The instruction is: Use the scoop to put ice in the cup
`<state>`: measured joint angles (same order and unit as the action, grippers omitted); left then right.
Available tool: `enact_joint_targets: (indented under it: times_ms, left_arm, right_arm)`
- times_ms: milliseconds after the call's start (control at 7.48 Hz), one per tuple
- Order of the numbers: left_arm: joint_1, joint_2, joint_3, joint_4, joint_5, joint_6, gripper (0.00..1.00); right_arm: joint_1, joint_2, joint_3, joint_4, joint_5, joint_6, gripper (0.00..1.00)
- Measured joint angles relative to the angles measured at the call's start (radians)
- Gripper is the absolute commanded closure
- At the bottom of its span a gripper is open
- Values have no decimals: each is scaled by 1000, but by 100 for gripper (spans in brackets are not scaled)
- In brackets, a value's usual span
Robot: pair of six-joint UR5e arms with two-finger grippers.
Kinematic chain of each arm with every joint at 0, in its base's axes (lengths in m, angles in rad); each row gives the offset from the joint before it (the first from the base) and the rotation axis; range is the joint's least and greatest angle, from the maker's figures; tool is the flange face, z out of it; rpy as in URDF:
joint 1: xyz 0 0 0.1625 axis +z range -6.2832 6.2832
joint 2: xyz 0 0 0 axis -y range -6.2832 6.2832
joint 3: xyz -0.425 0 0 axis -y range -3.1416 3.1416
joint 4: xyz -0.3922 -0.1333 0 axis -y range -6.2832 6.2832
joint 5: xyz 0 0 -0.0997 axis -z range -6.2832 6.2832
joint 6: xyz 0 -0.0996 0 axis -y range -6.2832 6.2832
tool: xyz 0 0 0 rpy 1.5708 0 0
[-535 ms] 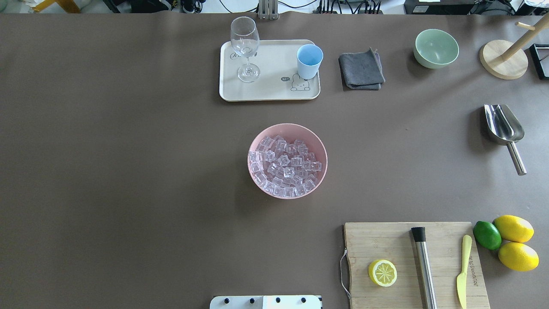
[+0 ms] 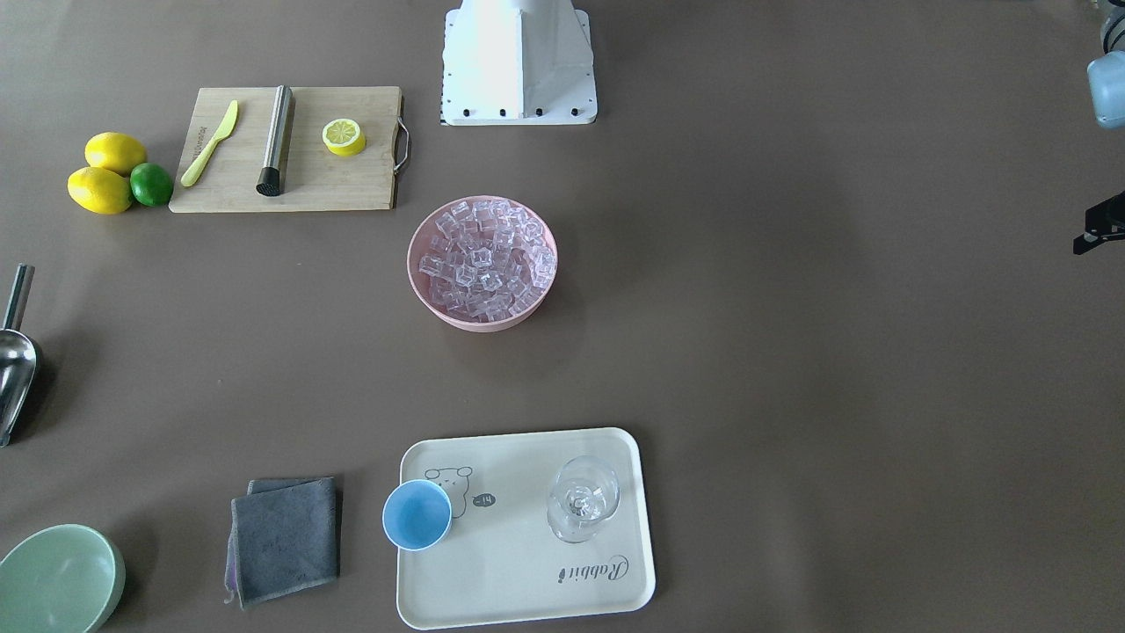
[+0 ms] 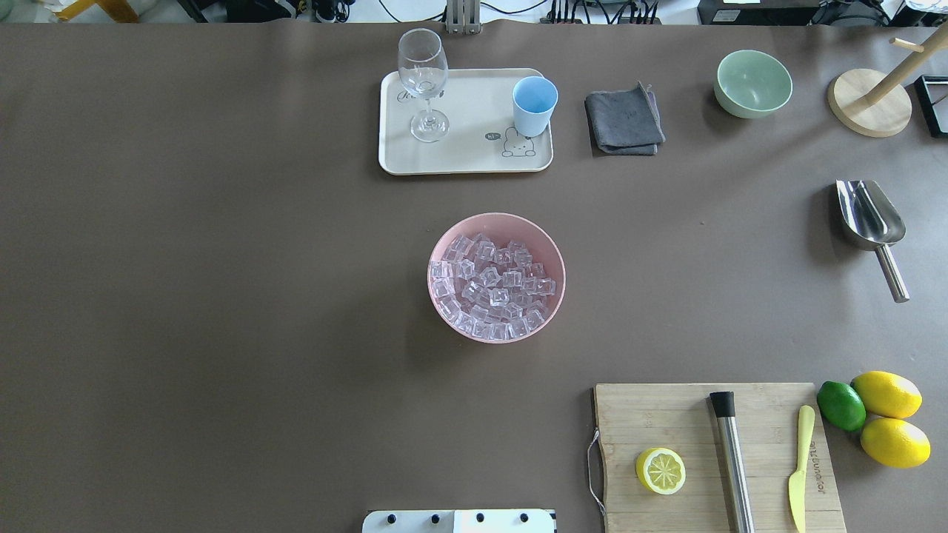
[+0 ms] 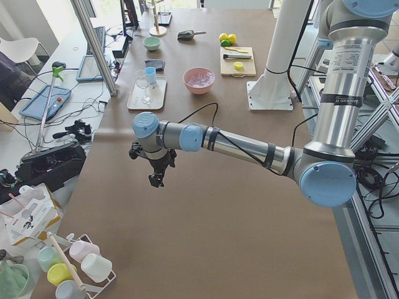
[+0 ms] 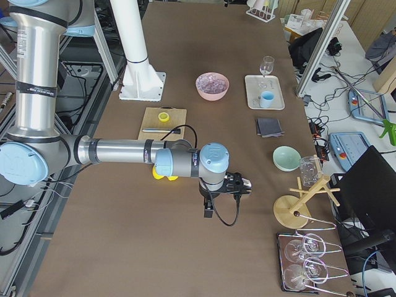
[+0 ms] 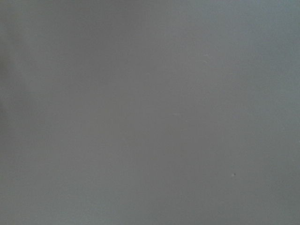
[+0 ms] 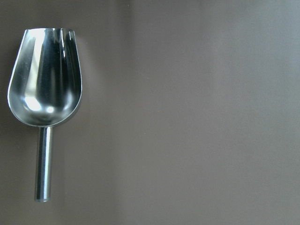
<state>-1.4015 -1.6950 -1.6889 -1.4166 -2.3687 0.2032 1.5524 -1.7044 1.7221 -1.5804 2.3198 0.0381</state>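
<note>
The ice fills a pink bowl at the table's middle. The light-blue cup stands upright and empty on a cream tray at the far side, beside a wine glass. The steel scoop lies on the table at the right, handle toward the robot. It also shows at the left of the right wrist view. My right gripper hovers over the scoop's area. My left gripper hangs over bare table far to the left. The left one is open; I cannot tell whether the right one is open or shut.
A cutting board at the near right holds a steel cylinder, a lemon half and a yellow knife. Lemons and a lime lie beside it. A grey cloth, green bowl and wooden stand are at the far right.
</note>
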Motion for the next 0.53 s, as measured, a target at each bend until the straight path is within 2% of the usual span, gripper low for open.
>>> enact_joint_targets:
  times_ms: [535]
  left_arm:
    - [0, -1, -11, -1, -3, 1, 2]
  right_arm:
    - [0, -4, 1, 1, -1, 3, 0]
